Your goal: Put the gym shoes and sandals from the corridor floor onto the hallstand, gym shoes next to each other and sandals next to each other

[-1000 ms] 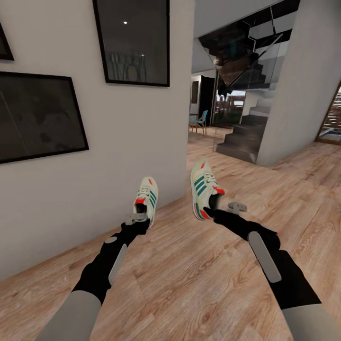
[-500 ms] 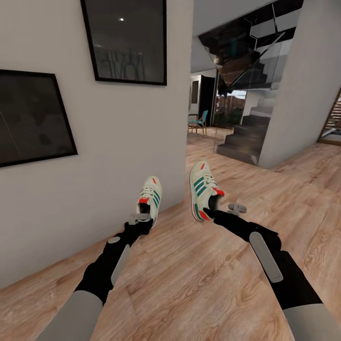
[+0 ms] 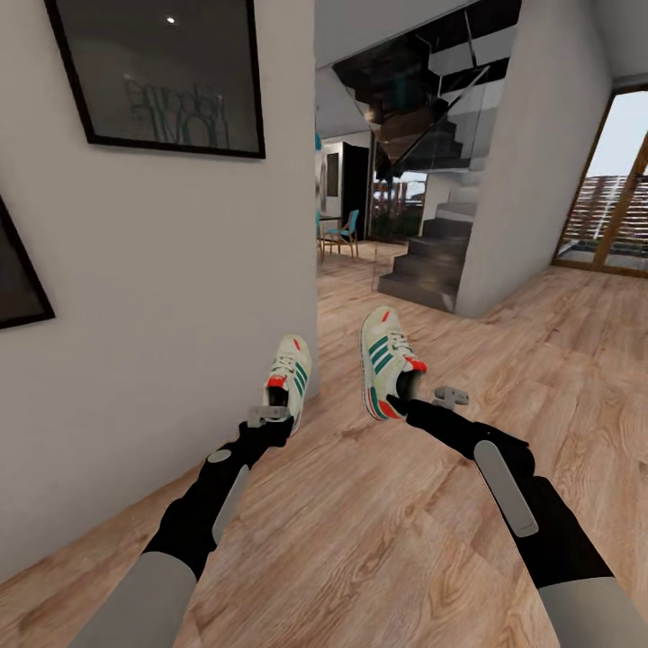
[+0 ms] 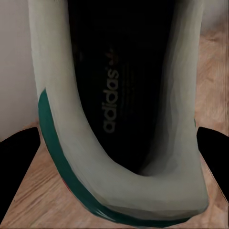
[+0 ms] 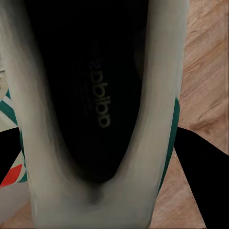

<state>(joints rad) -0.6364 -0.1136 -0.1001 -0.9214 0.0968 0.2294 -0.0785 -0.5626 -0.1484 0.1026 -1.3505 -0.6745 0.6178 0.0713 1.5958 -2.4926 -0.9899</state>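
The robot is carrying both gym shoes above the corridor floor [image 3: 378,531], one in each arm, with a white wall [image 3: 162,297] close on its left and a staircase [image 3: 432,261] further down the corridor. The left gripper [image 3: 266,416] is clenching the heel collar of the left gym shoe [image 3: 288,378], whose toe is pointing up and away. The right gripper [image 3: 423,400] is grasping the heel of the right gym shoe [image 3: 385,360] the same way. In the left wrist view the dark fingers [image 4: 19,167] are sitting on either side of the shoe's padded opening [image 4: 119,95]; the right wrist view is showing the same arrangement around the other shoe [image 5: 100,119].

The shoes are likely light, with a soft collar that gives under pressure and a stiffer sole. Holding by the heel rim is probably secure enough, though each shoe may swing or sag from such an end grip.
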